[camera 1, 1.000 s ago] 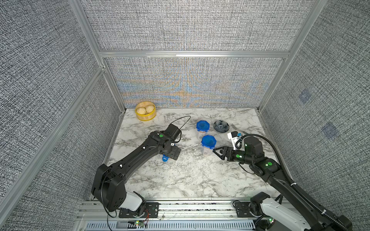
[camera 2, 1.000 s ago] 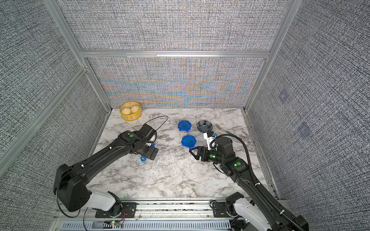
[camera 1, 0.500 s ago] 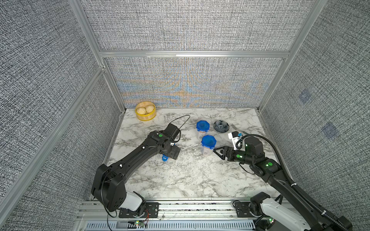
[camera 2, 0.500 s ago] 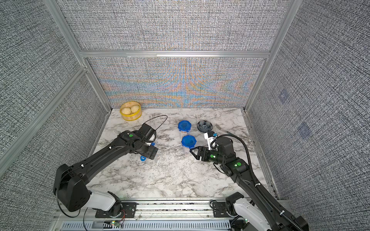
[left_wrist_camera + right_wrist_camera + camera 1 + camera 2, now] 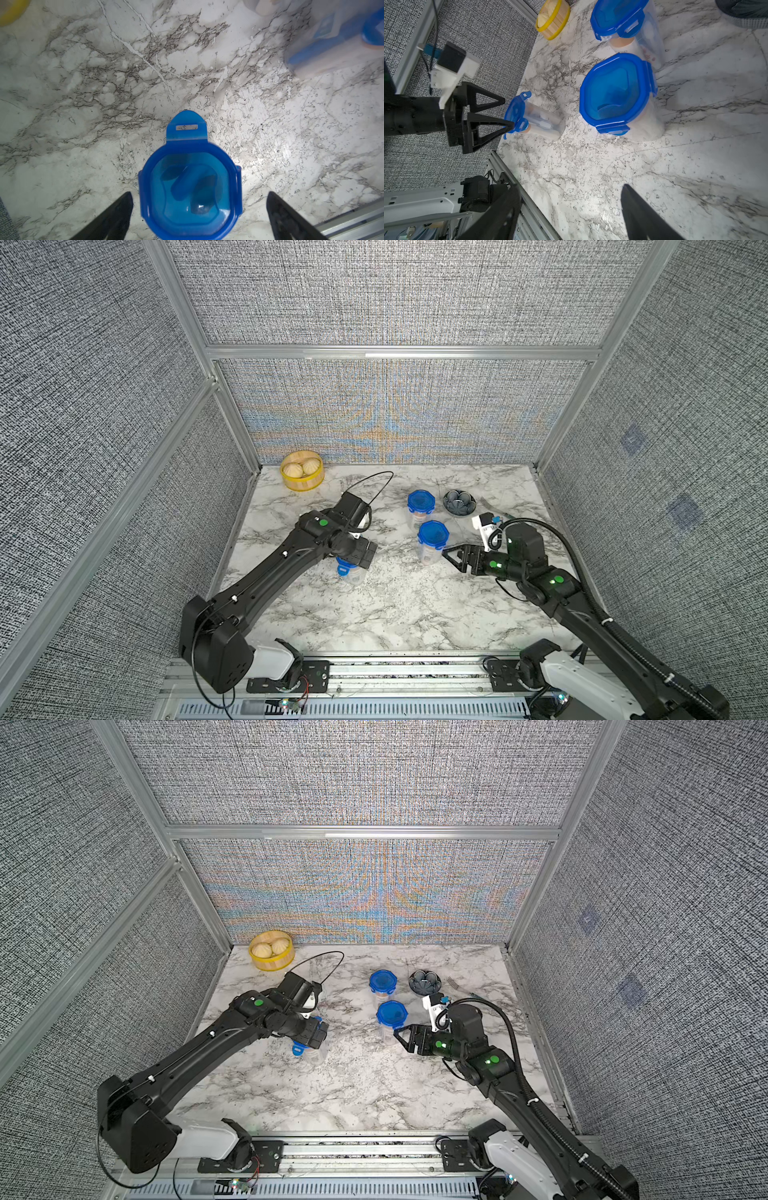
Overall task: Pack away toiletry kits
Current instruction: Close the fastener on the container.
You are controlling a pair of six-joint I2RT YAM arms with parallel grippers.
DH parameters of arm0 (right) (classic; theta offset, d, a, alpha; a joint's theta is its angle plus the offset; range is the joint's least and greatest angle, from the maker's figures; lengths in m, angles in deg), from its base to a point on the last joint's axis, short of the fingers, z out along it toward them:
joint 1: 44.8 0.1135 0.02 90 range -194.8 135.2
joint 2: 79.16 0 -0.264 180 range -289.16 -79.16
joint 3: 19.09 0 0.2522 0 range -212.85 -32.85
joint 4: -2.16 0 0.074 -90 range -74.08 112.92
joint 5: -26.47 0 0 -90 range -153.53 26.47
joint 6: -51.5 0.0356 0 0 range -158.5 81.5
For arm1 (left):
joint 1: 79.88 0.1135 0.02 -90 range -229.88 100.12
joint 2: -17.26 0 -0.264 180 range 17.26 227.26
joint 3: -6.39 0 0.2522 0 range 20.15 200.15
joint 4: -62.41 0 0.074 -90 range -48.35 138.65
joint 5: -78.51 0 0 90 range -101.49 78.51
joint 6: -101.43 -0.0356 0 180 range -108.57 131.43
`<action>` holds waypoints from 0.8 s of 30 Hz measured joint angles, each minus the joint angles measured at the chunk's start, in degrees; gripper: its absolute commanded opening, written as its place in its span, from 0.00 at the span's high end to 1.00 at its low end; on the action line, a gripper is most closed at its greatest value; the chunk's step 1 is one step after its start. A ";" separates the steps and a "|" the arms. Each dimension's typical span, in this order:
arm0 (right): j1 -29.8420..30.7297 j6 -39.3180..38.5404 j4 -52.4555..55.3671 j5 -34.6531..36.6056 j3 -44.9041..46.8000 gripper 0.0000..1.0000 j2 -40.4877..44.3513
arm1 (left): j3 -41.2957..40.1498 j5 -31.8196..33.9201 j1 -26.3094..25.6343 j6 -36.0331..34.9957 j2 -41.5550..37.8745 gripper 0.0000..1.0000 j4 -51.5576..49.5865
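Note:
Three clear cups with blue clip lids stand on the marble table [image 5: 399, 614]. My left gripper [image 5: 358, 562] hangs over the left cup [image 5: 352, 574]. In the left wrist view its fingers [image 5: 116, 214] stand open on both sides of the lid [image 5: 190, 187], with one tab [image 5: 187, 128] sticking out. A short, thick shape shows through that lid. The middle cup [image 5: 433, 537] and the far cup [image 5: 420, 506] have their lids on. My right gripper [image 5: 452, 561] is open and empty, just right of the middle cup [image 5: 616, 93]. White tubes and orange caps show in the left cup [image 5: 542, 122].
A yellow steamer basket [image 5: 302, 475] with buns sits at the back left corner. A dark grey flower-shaped dish [image 5: 459, 502] lies behind the right arm. Grey walls close in three sides, and a metal rail [image 5: 374, 672] runs along the front edge.
My left gripper's jaws have spread a little wider round the left cup's lid. The right arm and the other two cups have not moved.

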 measured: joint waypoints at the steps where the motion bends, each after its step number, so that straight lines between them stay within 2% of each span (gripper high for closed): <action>1: 0.85 -1.29 0.02 0.20 -0.26 0.22 -0.33 | -1.18 0.46 0.00 0.50 -2.47 0.01 0.55; 3: 4.02 -4.76 0.09 0.94 -2.10 0.22 -1.62 | -4.72 2.19 0.02 2.47 -8.04 0.01 2.01; 7: 14.27 -13.90 0.39 4.50 -8.87 0.16 -7.21 | -16.06 5.79 1.75 6.69 -20.79 0.01 7.93; 9: 18.84 -18.62 0.59 6.16 -12.37 0.01 -11.04 | -20.98 6.08 4.79 8.44 -24.96 0.01 11.54; 10: 20.81 -20.98 0.72 6.82 -14.23 0.01 -13.46 | -23.39 6.08 6.86 9.46 -26.40 0.01 13.46; 14: 25.59 -29.07 2.14 9.60 -22.40 0.01 -22.71 | -30.45 4.26 13.57 11.72 -28.50 0.01 21.59; 17: 27.89 -34.38 3.19 10.54 -28.87 0.01 -29.46 | -34.18 1.88 16.59 12.66 -28.55 0.01 29.03; 24: 30.62 -41.83 7.45 11.63 -41.68 0.01 -43.63 | -37.64 -4.79 18.84 13.62 -24.74 0.01 41.72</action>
